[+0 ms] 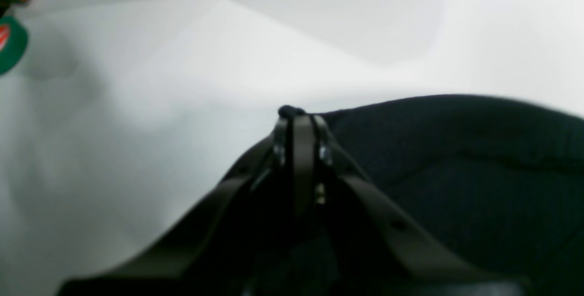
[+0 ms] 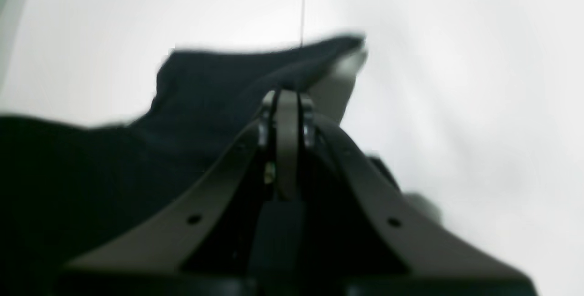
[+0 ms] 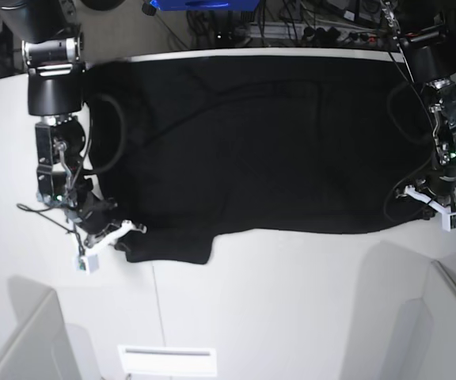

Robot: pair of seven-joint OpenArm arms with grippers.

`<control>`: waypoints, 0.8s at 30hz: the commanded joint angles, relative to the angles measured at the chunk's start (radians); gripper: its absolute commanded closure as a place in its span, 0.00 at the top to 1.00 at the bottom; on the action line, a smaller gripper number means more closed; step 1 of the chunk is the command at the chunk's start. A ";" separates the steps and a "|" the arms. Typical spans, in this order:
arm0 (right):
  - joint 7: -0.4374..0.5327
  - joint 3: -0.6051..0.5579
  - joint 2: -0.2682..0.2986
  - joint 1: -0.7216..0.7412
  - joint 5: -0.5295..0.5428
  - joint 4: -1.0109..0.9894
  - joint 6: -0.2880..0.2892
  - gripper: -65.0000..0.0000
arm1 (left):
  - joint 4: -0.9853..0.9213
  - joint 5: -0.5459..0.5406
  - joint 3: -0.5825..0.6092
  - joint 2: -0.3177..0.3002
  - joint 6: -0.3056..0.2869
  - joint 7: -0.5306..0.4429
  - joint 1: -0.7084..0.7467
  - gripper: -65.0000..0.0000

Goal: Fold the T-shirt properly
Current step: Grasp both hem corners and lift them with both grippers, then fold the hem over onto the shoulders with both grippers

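Clearly mid-fold: T-shirt (image 3: 260, 142) spread black and plain-face-up across the white desk (image 3: 291, 301), long axis running side to side in the base view, far edge along the desk's back rim, near edge ragged and well short of the front. Pinched at both near corners. Left gripper (image 3: 427, 199), on that view's right, clamped on the near right corner; jaws shut tight in the left wrist view, a small nub of black cloth poking out past the tips of the left gripper (image 1: 296, 116), the rest of the T-shirt (image 1: 456, 173) falling away to one side. Right gripper (image 3: 108, 228), on the base view's left, likewise closed on cloth near the sleeve lobe that hangs lowest at the near edge; jaws together in the right wrist view at the right gripper (image 2: 286, 97), T-shirt (image 2: 205, 86) draped behind and beside them, a bit of pale underside showing, though heavily blurred.

Relation that counts: nearly all of the garment lying beyond the jaws, toward the back of the desk, each arm holding one end of the same near edge. Right gripper nearer the front of the desk than the left; stations not quite matched. Likely next: carrying that edge together toward the far one, level and in step, or else a skewed fold and a sagging middle.
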 commanded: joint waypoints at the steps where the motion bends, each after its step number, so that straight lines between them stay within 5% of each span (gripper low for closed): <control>1: 0.020 0.017 0.012 0.020 0.010 0.035 0.004 0.00 | 0.035 -0.046 -0.007 -0.020 0.000 -0.024 -0.005 0.00; 7: -0.037 0.084 0.011 -0.049 0.010 0.135 0.004 0.00 | 0.053 -0.235 -0.007 -0.046 0.005 -0.024 0.070 0.00; 19: -0.147 0.176 0.009 -0.178 0.013 0.316 0.004 0.00 | 0.156 -0.261 -0.068 -0.046 0.005 -0.021 0.151 0.00; 24: -0.192 0.216 0.003 -0.213 0.014 0.364 0.004 0.00 | 0.195 -0.256 -0.090 -0.046 0.001 0.081 0.148 0.00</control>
